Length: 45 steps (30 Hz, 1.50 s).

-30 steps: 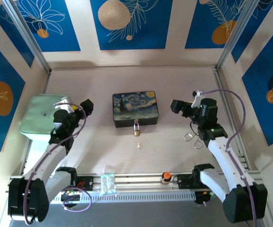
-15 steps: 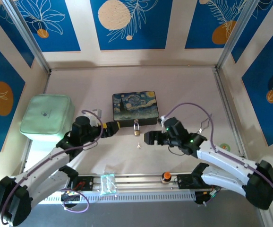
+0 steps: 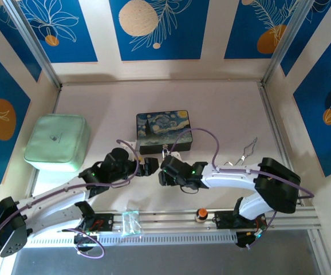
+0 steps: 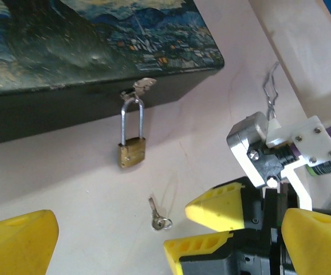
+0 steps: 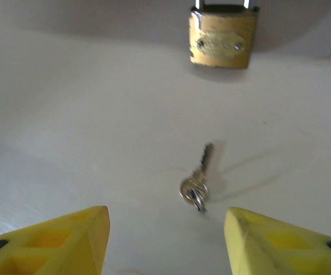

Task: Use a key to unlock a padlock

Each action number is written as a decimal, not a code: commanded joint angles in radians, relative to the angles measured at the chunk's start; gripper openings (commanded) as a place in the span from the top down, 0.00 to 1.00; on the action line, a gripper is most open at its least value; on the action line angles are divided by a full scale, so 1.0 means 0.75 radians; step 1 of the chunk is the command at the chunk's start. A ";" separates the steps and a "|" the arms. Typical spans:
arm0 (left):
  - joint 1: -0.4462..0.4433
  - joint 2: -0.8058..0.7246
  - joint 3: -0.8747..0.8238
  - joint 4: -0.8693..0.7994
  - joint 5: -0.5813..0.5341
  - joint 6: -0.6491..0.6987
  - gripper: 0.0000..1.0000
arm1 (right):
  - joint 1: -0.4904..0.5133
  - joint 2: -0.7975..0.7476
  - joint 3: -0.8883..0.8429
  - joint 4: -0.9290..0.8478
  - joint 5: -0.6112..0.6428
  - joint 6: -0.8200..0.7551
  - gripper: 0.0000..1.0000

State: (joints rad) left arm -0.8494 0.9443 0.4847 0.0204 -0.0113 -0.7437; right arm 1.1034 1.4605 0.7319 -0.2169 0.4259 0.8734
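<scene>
Quick update: compared with a second back, both arms have been swung in from the sides to the middle of the surface (image 3: 125,103), just near of the painted box (image 3: 164,132). The left pincer (image 3: 149,167) is now parked just left of the right one, with its jaws spread fully wide and nothing held.

The right pincer (image 5: 165,222) was still off to the right of the key half a second ago and has since been brought right up to it. Its yellow fingers (image 5: 62,238) are held apart and nothing is gripped. The key (image 5: 197,180) is seen lying flat on the surface just ahead of the tips, in line with the gap.

The key itself hasn't been shifted. Same for the padlock (image 4: 132,152), which is still hung by its shackle from the hasp on the box's near side, just far of the key. The green case (image 3: 56,143) at the left has been left where it was.
</scene>
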 commanded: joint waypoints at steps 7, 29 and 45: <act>-0.012 -0.076 -0.086 0.014 -0.152 -0.129 0.01 | 0.004 0.105 0.043 -0.079 0.108 0.092 0.55; -0.011 -0.123 -0.137 0.006 -0.250 -0.176 0.01 | 0.079 0.274 0.138 -0.206 0.178 0.161 0.70; -0.011 -0.051 -0.169 0.061 -0.302 -0.228 0.01 | 0.005 0.103 -0.204 0.153 -0.007 0.069 0.96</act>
State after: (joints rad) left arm -0.8497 0.8860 0.3710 0.0483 -0.2115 -0.8932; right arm 1.1225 1.5246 0.6514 -0.1383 0.5453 0.9501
